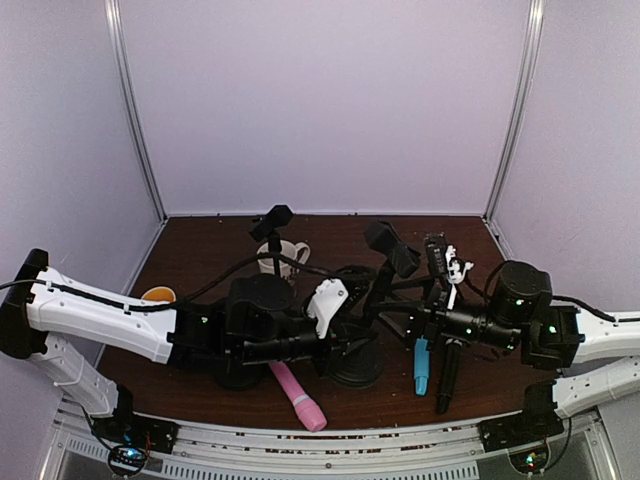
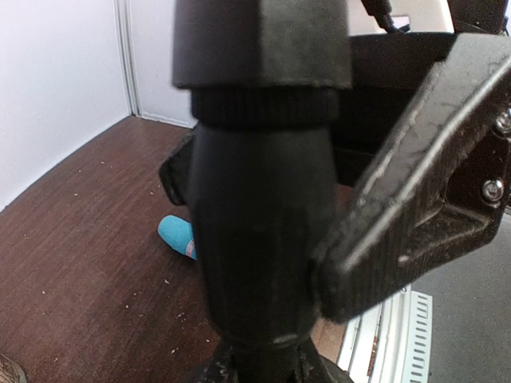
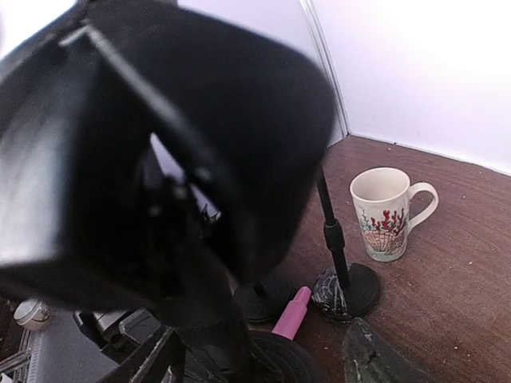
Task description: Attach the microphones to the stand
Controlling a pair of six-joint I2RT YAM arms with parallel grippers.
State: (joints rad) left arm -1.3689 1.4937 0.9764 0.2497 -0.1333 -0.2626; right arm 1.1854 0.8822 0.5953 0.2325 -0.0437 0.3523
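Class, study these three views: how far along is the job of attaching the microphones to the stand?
Done: nothing yet; the stand's clip looks empty.
In hand: the left gripper is against the stand's stem, and the right gripper is close to the clip.
Left: the pink microphone and light blue microphone lie on the table; the black microphone looks unclipped too.

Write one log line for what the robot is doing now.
left fingers: clamped on stand pole | right fingers: grip unclear | pink microphone, blue microphone: lying on table
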